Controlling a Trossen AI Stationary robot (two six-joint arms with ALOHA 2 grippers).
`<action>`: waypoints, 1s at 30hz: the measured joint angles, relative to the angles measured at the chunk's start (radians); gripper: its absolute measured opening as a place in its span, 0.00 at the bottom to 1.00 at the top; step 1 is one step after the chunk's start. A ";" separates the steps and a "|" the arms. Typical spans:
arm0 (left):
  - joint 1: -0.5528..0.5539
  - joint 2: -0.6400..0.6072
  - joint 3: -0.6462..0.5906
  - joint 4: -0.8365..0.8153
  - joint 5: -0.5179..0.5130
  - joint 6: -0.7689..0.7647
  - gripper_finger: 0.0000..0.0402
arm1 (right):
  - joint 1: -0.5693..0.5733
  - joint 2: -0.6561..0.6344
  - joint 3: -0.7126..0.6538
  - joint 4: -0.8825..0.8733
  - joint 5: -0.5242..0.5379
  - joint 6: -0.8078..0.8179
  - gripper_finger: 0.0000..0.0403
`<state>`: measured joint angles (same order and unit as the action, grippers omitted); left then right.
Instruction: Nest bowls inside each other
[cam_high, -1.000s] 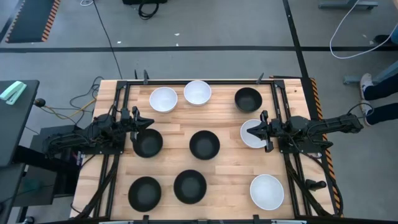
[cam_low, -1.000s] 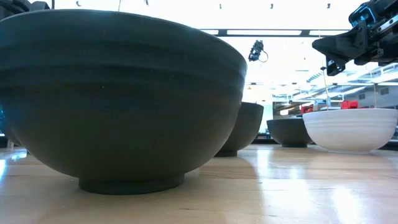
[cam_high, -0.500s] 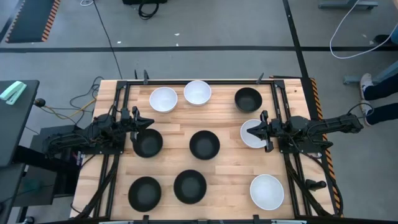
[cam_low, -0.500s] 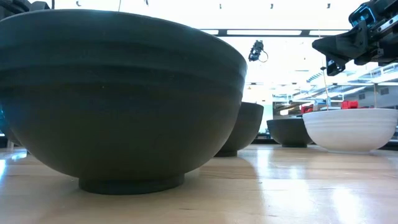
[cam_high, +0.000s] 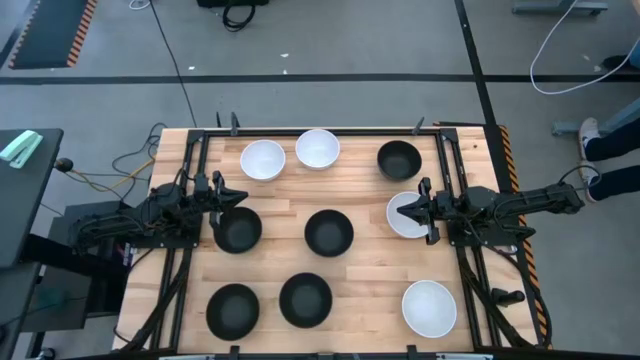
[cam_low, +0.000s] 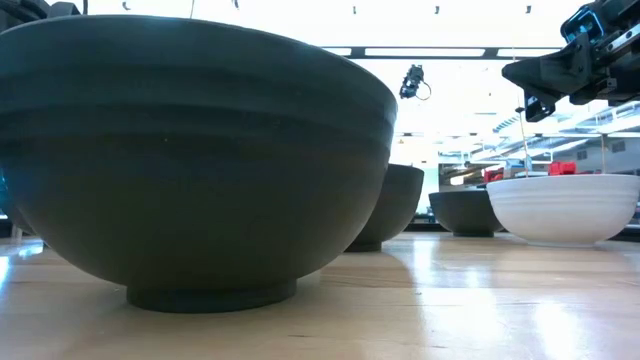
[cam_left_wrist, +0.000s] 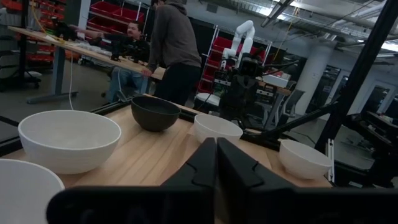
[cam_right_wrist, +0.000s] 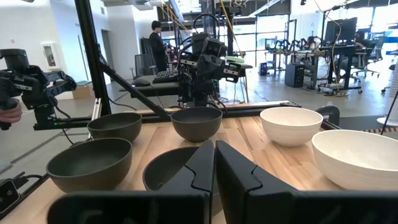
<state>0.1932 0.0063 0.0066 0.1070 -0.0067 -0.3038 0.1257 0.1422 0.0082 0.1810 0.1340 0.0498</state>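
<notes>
Several round bowls stand apart on their feet on the wooden table, black and white ones. My right gripper (cam_high: 406, 211) (cam_low: 527, 104) hangs shut above the inside of a white bowl (cam_high: 410, 222) (cam_low: 561, 207) by the right edge, clear of it. My left gripper (cam_high: 238, 197) is shut too and hovers over the far rim of a black bowl (cam_high: 237, 231) by the left edge. Its shut fingers (cam_left_wrist: 216, 167) point across the table, as do the right one's (cam_right_wrist: 214, 167). Other bowls: white (cam_high: 263, 160), white (cam_high: 317, 148), black (cam_high: 399, 159), black (cam_high: 329, 232).
Near the front edge stand two black bowls (cam_high: 232, 310) (cam_high: 305, 299) and a white one (cam_high: 429, 307); one black bowl (cam_low: 190, 160) fills the low view. Black frame rails (cam_high: 190, 170) run along the table's sides. People stand beyond the table (cam_left_wrist: 171, 50).
</notes>
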 joint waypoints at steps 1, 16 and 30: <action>0.000 0.000 0.000 0.000 0.000 0.000 0.06 | 0.000 0.000 0.000 0.000 0.000 0.000 0.06; 0.000 0.000 0.000 0.000 0.000 0.000 0.04 | 0.000 0.000 0.000 0.000 0.000 0.000 0.06; 0.000 0.000 0.000 0.002 0.000 0.002 0.07 | 0.000 0.000 0.000 0.000 0.000 0.000 0.06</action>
<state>0.1932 0.0063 0.0063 0.1085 -0.0067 -0.3019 0.1257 0.1425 0.0082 0.1810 0.1337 0.0496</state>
